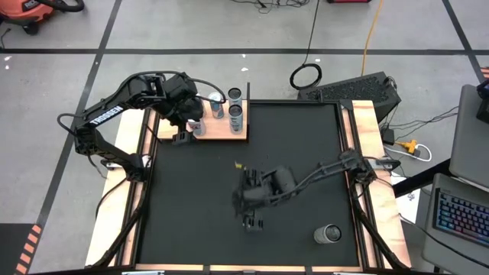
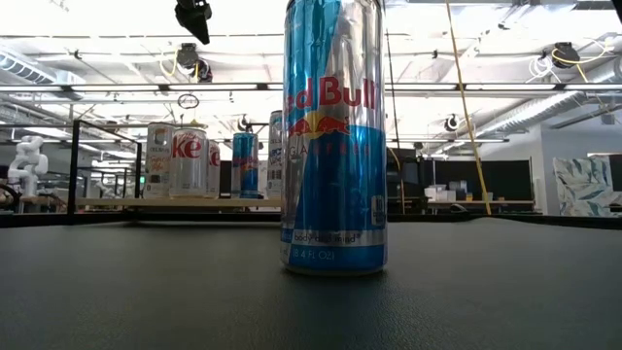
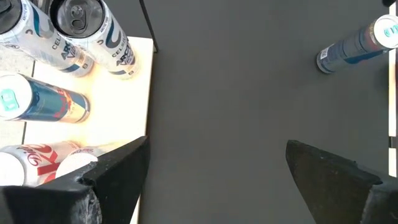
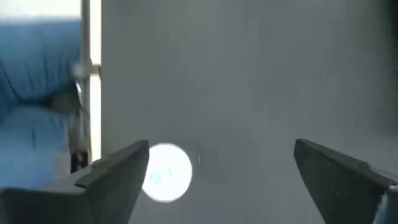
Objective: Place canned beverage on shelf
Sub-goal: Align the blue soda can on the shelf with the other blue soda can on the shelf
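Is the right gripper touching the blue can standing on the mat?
Apart. The high view shows the right gripper, jaws open and empty, with bare black mat between it and the blue can.

Looks like a robotics lab/workshop in a big industrial hall w/ concrete floor (image 1: 191, 38), taped lines, loose cables (image 1: 372, 30). Exposed ceiling pipes & lights (image 2: 486, 87), a keyboard (image 1: 462, 218) beside the table.
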